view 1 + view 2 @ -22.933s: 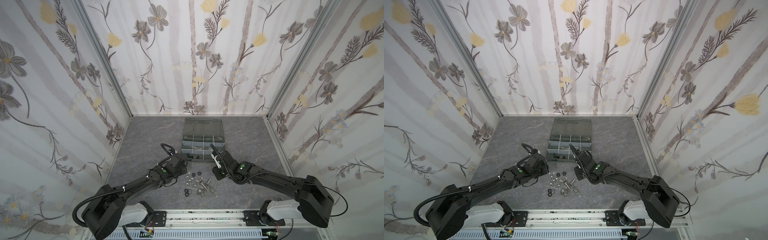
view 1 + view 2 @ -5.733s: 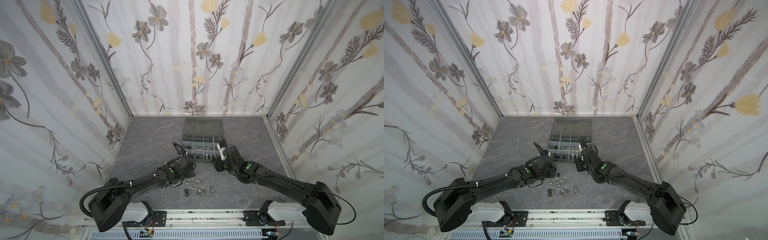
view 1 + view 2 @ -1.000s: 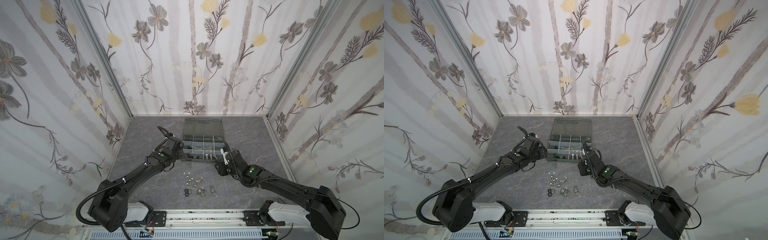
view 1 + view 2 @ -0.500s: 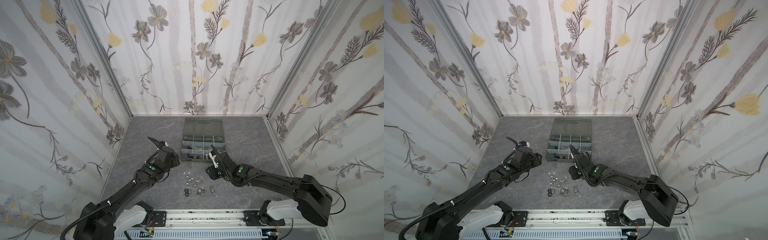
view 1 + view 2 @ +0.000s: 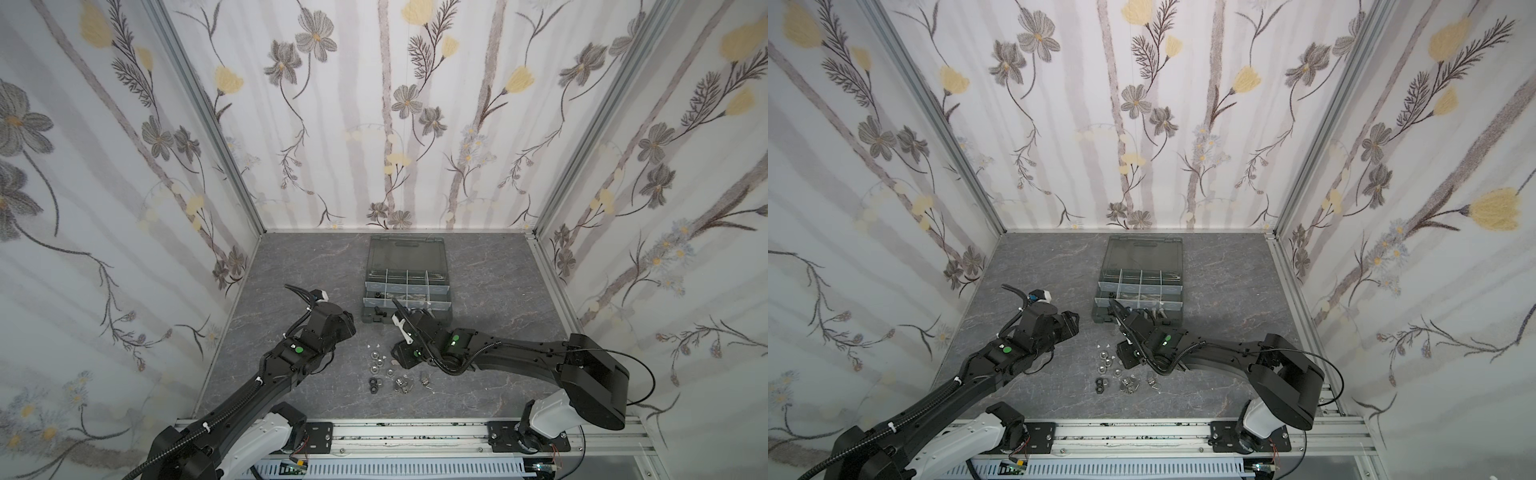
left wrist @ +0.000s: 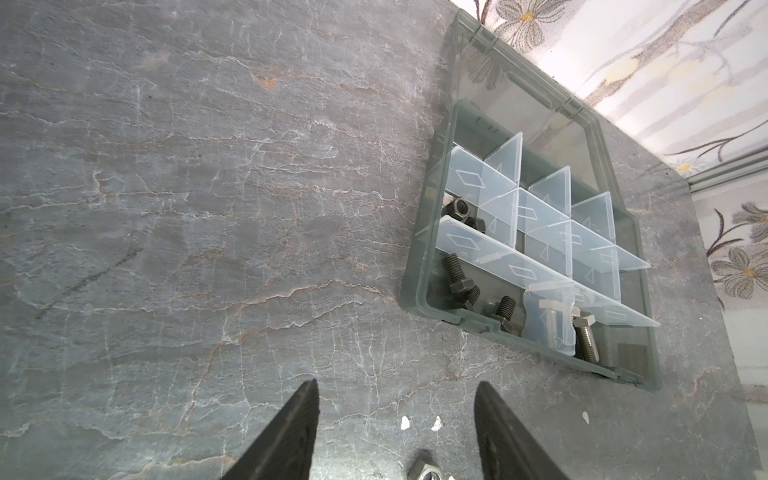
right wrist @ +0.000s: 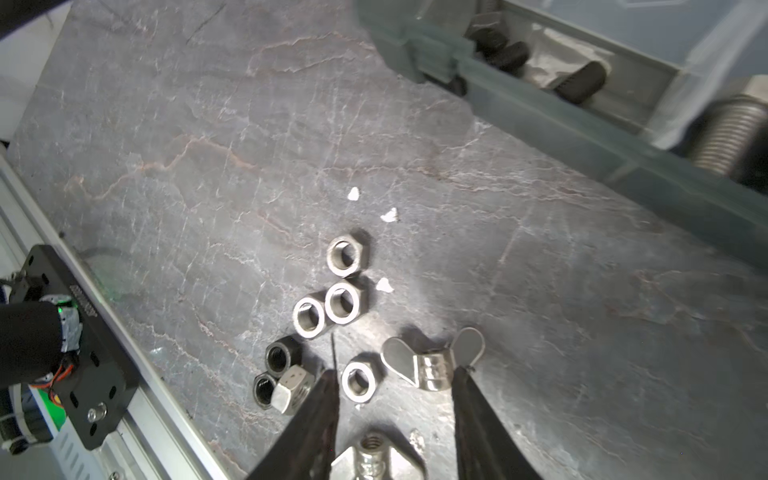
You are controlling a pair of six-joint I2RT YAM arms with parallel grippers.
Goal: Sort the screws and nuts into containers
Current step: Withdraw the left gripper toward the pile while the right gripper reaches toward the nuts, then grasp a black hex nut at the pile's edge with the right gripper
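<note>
The containers are the cells of a grey organiser case standing open at the back middle. Black screws, silver bolts and black nuts lie in separate cells. Loose nuts sit on the slate floor in front of the case. My right gripper hangs open just above them, with a silver hex nut and a wing nut between its fingers. My left gripper is open over bare floor left of the case, one silver nut just below it.
More silver hex nuts, two black nuts and a second wing nut lie close around the right fingers. Small white flecks dot the floor. A metal rail runs along the front edge, and papered walls close in three sides.
My left gripper has pulled back from the case's left side toward the front and its jaws have widened. My right gripper has swung from the case's front edge down over the loose nuts.
</note>
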